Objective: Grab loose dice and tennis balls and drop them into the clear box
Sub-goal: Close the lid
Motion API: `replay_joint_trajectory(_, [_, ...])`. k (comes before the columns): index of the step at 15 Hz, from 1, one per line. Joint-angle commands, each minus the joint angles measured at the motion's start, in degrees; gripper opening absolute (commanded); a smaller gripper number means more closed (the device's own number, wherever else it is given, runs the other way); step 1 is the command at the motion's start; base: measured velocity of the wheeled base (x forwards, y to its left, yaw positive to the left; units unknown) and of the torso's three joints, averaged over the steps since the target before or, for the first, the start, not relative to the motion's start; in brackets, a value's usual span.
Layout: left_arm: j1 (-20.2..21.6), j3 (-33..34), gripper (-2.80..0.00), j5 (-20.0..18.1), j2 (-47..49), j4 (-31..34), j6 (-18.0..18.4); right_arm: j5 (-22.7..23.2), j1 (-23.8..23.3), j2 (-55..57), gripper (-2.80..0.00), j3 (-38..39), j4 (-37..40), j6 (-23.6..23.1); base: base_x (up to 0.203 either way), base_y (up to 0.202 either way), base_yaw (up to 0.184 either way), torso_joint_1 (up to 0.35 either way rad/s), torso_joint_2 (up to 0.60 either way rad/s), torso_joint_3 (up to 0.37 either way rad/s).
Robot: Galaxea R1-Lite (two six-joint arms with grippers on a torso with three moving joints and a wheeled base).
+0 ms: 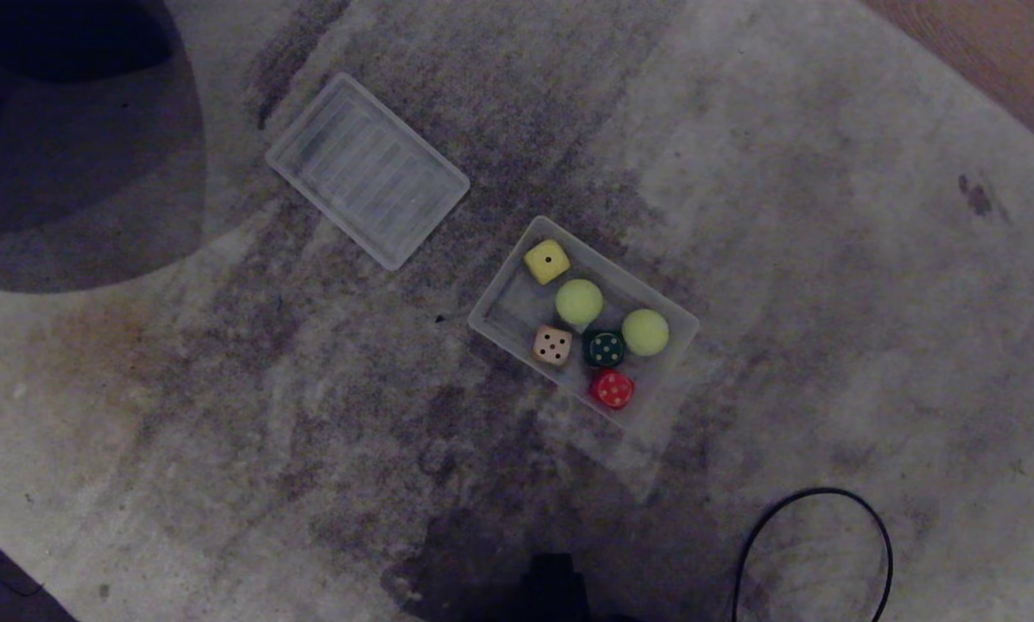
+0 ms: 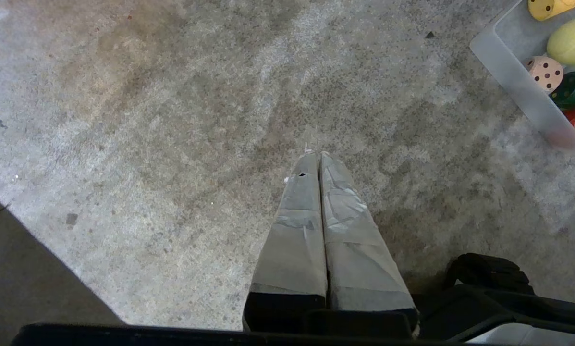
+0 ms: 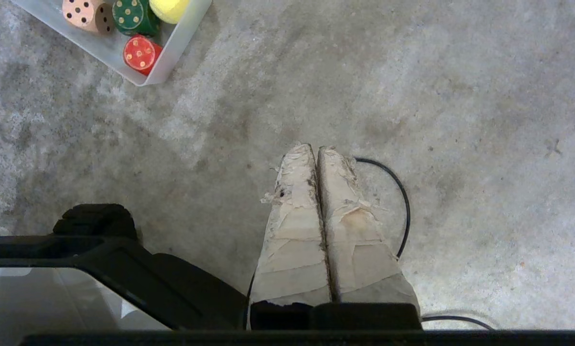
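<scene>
Clear box (image 1: 679,321): on the carpet, holding all four dice and both tennis balls, well apart from both grippers.
Left gripper (image 2: 314,154): taped fingers pressed together, empty, over bare carpet (image 1: 223,389).
Right gripper (image 3: 314,148): fingers closed, empty, above a black cable (image 3: 402,192).
Ribbed lid (image 1: 367,169): apart, beyond the box.

Floor: mottled grey carpet (image 1: 827,285) with dark worn streaks and a small dark stain.
Far corner: strip of brown wood flooring (image 1: 1000,60).
Cable: black loop (image 1: 815,536) lying on the carpet.
Light: dim, shadowed at left.
</scene>
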Motion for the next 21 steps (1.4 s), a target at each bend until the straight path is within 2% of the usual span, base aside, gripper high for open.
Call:
replay_joint_trajectory(1, [0.0,0.0,-2.80,0.1,0.1,0.0,-0.1,0.0,0.0,0.0,-2.80,0.0,0.0,0.0,0.000,0.000,0.000,0.000,0.00,0.000])
replay_joint_trajectory(14, [0.0,0.0,-2.80,0.0,0.1,0.0,0.1,0.0,0.0,0.0,-2.80,0.0,0.1,0.1,0.000,0.000,0.000,0.000,0.00,0.000])
replay_joint_trajectory(21, [0.0,0.0,-2.80,0.1,0.1,0.0,0.1,0.0,0.0,0.0,-2.80,0.0,0.0,0.1,0.002,-0.007,0.150,0.003,0.00,0.004])
